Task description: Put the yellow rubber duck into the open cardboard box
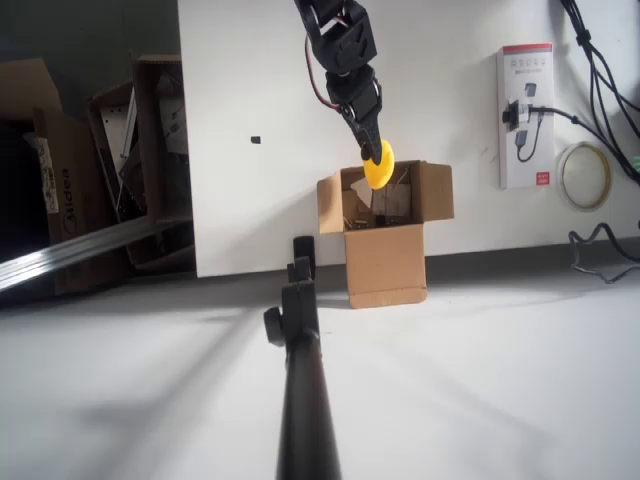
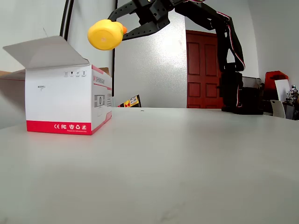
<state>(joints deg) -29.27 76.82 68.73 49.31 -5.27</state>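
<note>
holding yellow rubber duck [image 1: 378, 167] pinched in gripper [image 1: 374, 153], open cardboard box [image 1: 384, 232] directly beneath. lower past flaps, centre over opening, unclench only then.

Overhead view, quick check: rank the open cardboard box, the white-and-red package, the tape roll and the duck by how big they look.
1. open cardboard box
2. white-and-red package
3. tape roll
4. yellow rubber duck, partly hidden by the gripper holding it; being held nearer the camera, it may look slightly enlarged.
</note>
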